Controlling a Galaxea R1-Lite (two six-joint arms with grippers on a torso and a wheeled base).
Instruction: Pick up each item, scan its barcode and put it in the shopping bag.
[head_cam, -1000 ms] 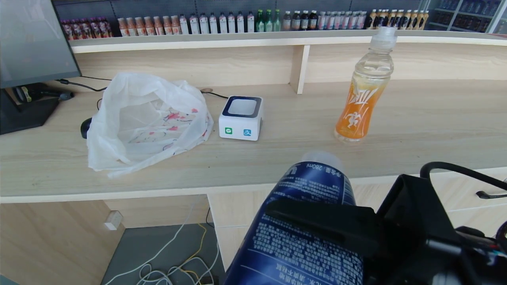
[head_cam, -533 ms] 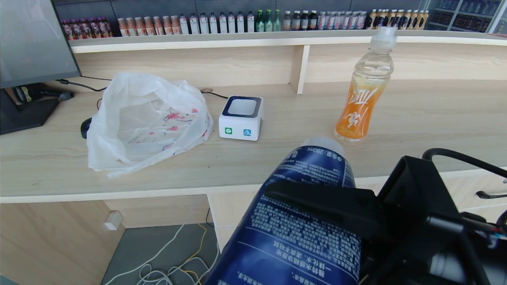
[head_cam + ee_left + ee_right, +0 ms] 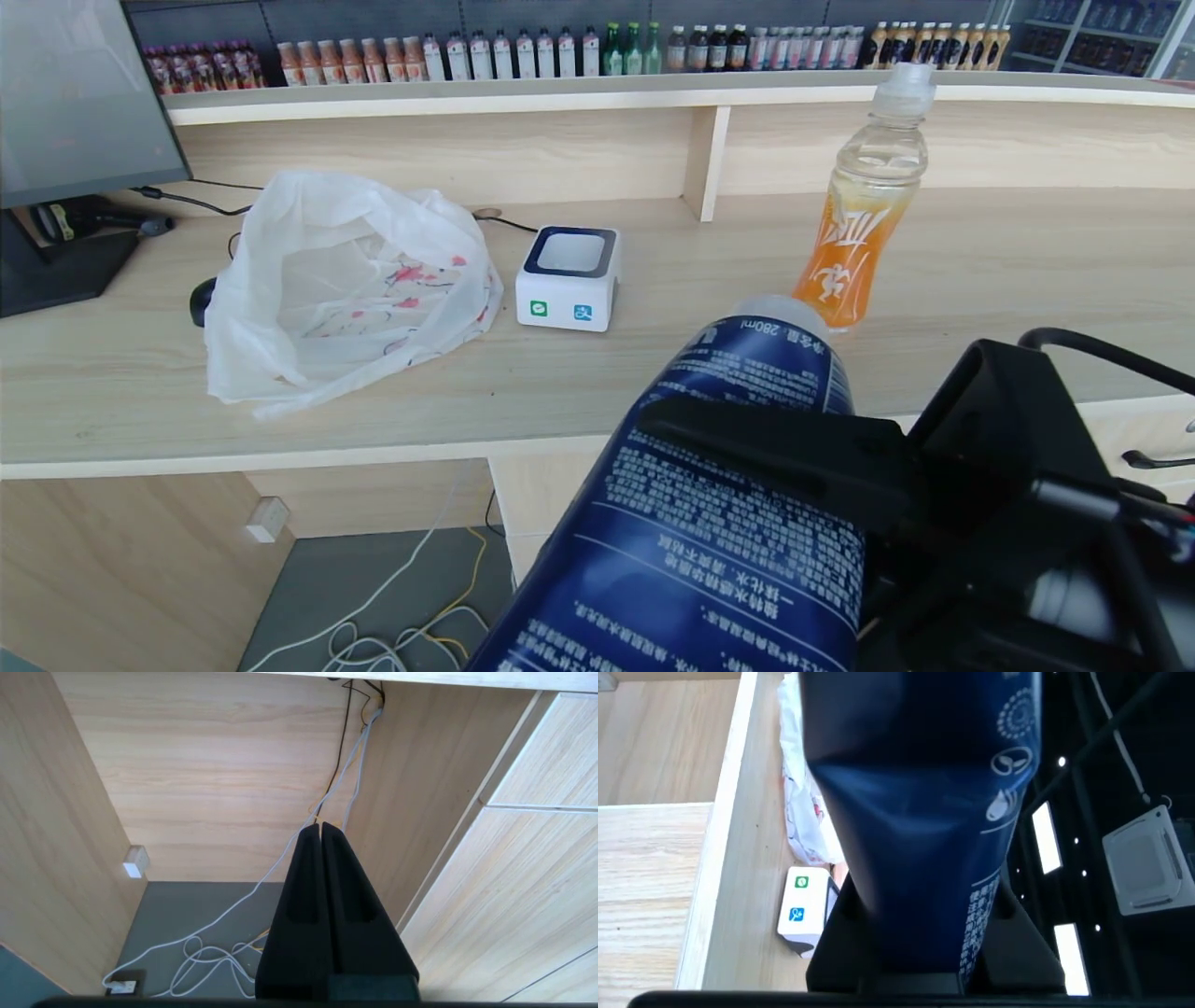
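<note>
The blue bottle (image 3: 709,579) in the right hand (image 3: 709,467) has risen forward.

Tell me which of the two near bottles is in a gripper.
The dark blue bottle, held tilted by the right gripper; the orange bottle stands free on the counter.

Dark blue bottle (image 3: 691,579): inverted white small print, volume figure; scanner (image 3: 569,277): green and blue square signs; orange bottle (image 3: 854,233): white emblem.
</note>
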